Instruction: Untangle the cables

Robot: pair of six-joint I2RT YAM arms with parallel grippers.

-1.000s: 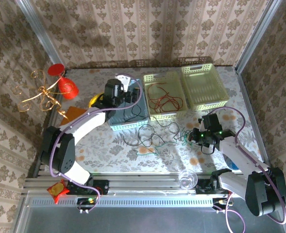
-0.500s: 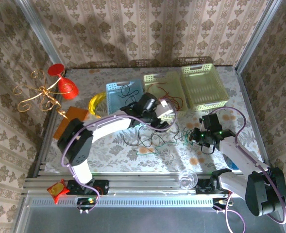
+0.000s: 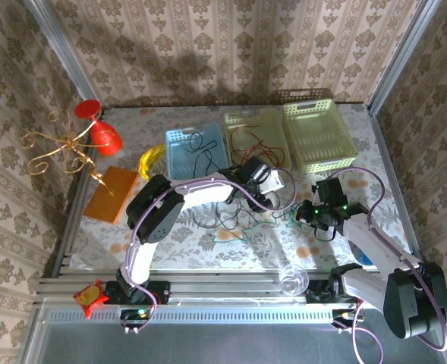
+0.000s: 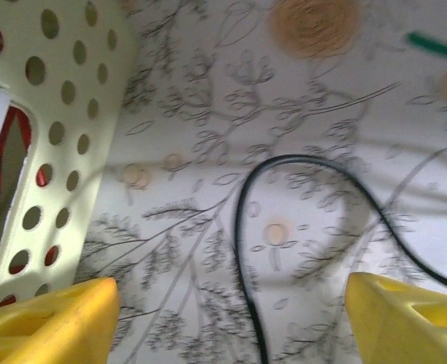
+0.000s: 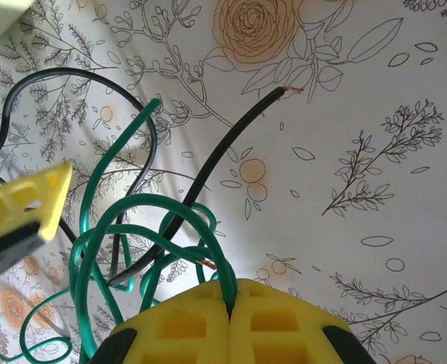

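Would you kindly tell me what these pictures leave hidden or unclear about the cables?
Right wrist view: the green cable vanishes inside the shut right claw; its gripped stretch is covered.
Left wrist view: the black cable leaves by the bottom and right edges, under the open left claw; its ends are cut off.
Top view: which strand crosses which in the tangle is too small to tell.

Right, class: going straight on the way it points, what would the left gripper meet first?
Probably the black cable on the tablecloth, centred under the open left gripper; depth is unclear.
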